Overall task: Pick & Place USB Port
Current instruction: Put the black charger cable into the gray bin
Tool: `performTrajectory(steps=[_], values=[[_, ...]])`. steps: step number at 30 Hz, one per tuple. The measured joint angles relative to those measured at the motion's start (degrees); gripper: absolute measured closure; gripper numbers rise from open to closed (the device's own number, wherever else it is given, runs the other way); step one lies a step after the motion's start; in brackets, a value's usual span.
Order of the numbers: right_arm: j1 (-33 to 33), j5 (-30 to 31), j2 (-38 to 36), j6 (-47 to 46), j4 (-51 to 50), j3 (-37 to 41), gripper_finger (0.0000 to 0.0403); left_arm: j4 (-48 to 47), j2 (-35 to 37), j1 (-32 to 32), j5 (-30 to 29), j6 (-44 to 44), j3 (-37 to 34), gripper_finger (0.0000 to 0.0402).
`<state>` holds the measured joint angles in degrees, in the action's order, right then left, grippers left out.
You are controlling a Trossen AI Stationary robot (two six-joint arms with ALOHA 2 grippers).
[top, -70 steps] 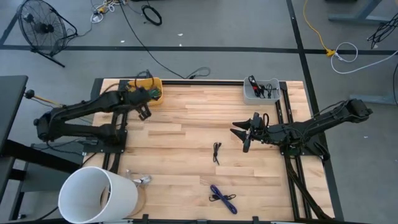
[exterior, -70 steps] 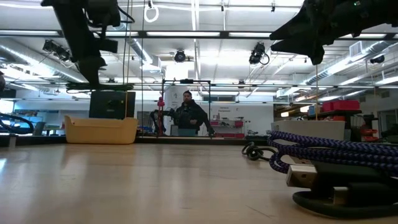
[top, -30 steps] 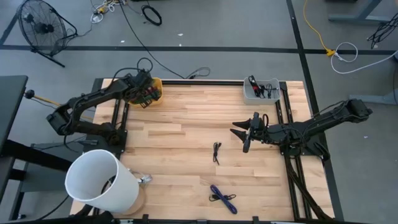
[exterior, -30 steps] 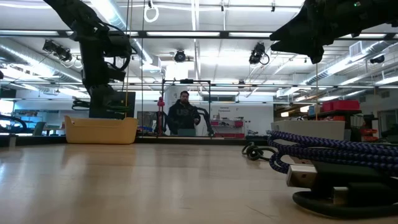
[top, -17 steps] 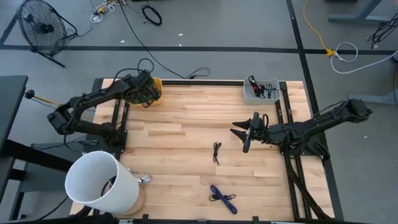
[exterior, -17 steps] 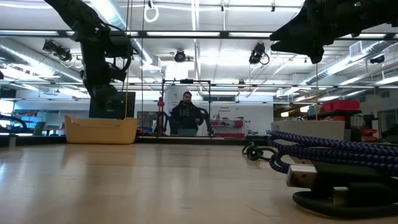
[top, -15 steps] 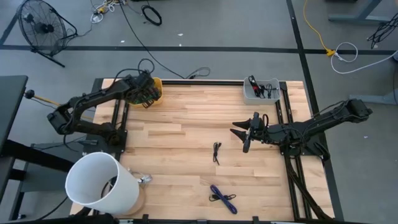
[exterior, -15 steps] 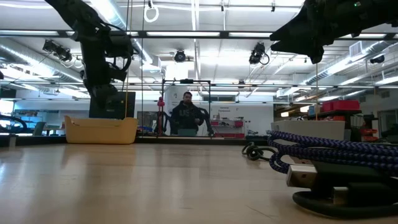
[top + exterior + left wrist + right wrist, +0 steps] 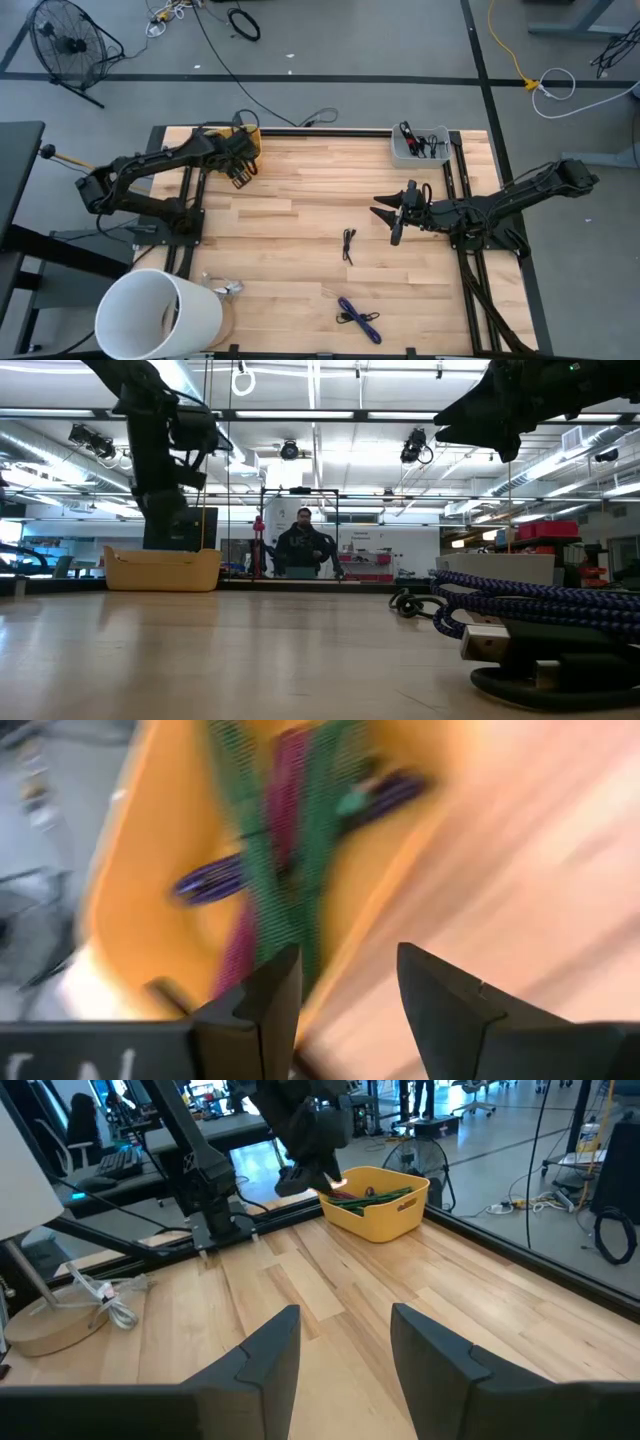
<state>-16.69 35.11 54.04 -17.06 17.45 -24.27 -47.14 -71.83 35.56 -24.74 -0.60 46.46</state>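
High view is showing the left gripper hanging just beside the yellow bin at the table's far left corner, fingers apart and empty. Its wrist camera is looking down into that bin, where green, red and purple cables are lying in a heap, so the drop looks done for this cable. The right gripper is waiting over mid-table, fingers apart, holding nothing. A small black cable and a blue-purple cable are lying loose on the wood, well apart from both arms, and a grey tray of more cables is sitting at the far right. Next, one arm probably needs to reach one of these. The left wrist view is smearing, so connector ends are hard to make out.
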Motion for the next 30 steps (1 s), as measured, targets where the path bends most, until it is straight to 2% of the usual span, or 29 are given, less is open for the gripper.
performTrajectory(steps=[9, 16, 24, 27, 30], values=[[0.0, 0.0, 0.0, 0.0, 0.0, 0.0, 0.0243, 6.9, 1.0, -10.2, 13.3, 3.4, 0.0, 0.0230], [0.0, 0.4, 0.0, 0.0, -0.2, 0.0, 0.0243, 14.4, 4.5, -21.8, 19.4, 8.9, 0.0, 0.0230], [0.0, 0.5, 0.0, 0.0, -0.5, 0.0, 0.0243, 27.4, 4.2, -38.7, 19.6, 15.2, 0.1, 0.0230], [0.0, 0.5, 0.0, 0.0, -0.5, 0.0, 0.0243, 33.6, 4.2, -44.5, 16.7, 16.1, 0.0, 0.0230], [0.0, 0.5, 0.0, -0.1, -0.5, 0.0, 0.0243, 37.9, 4.2, -49.9, 10.0, 16.6, 0.0, 0.0230]])
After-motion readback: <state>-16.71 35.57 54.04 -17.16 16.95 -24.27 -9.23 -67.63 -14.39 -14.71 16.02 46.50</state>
